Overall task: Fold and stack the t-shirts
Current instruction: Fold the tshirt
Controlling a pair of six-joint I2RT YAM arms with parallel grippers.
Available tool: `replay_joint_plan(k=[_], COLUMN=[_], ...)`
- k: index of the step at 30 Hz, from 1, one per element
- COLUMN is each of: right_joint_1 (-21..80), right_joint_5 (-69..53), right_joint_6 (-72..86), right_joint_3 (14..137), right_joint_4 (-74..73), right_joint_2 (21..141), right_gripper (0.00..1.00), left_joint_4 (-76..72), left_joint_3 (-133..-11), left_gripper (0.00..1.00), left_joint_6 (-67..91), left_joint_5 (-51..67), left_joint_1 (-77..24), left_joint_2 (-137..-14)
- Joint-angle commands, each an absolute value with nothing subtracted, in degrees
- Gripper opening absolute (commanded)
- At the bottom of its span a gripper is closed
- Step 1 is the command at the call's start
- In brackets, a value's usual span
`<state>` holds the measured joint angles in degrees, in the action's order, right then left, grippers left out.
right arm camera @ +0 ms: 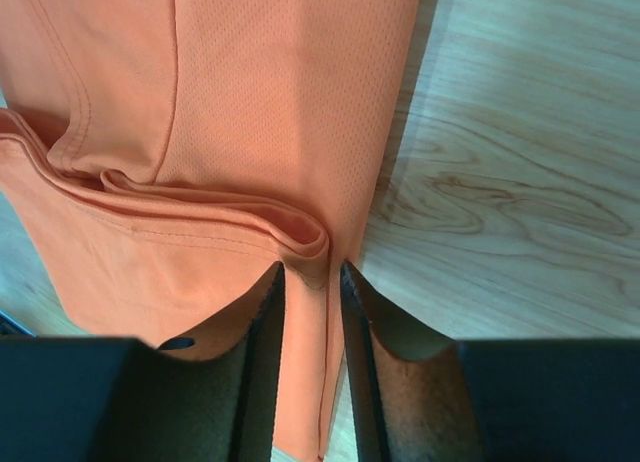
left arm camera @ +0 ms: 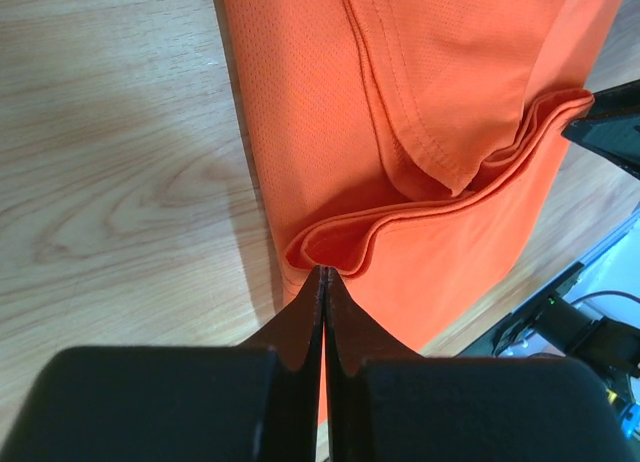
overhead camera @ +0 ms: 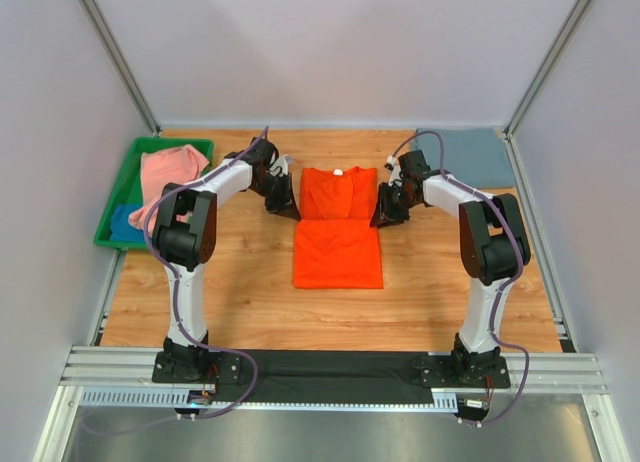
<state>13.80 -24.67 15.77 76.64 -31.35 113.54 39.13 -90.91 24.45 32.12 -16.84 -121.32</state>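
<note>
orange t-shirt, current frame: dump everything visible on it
The orange t-shirt is bright, fine mesh knit with stitched hems. It lies flat on the wooden table, collar away from the arm bases, sleeves folded inward into a narrow rectangle. A layered crease bunches across its middle. The left end effector is shut on the crease's left edge; the right end effector straddles the right edge, fingers apart.
</note>
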Motion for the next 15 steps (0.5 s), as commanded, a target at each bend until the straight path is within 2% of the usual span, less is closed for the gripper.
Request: replay_joint_plan(k=[1, 4, 15], right_joint_1=[14.1, 14.3, 15.4], right_joint_5=[-22.5, -20.7, -19.8], right_joint_6=[16.0, 15.7, 15.6], right_joint_3=[79.3, 79.8, 81.6], right_joint_4=[-30.5, -31.0, -31.6], right_joint_2=[111.8, 111.4, 112.9], right_gripper=[0.31, 0.33, 0.29], left_joint_4=[37.9, 38.0, 38.0], left_joint_3=[-92.7, -92.8, -92.9], left_gripper=[0.00, 0.00, 0.00], left_joint_6=[25.2, 25.1, 25.0], left_joint_5=[33.1, 33.0, 33.2], left_joint_1=[-16.7, -16.7, -16.7], left_joint_2=[-120.3, -120.4, -121.0])
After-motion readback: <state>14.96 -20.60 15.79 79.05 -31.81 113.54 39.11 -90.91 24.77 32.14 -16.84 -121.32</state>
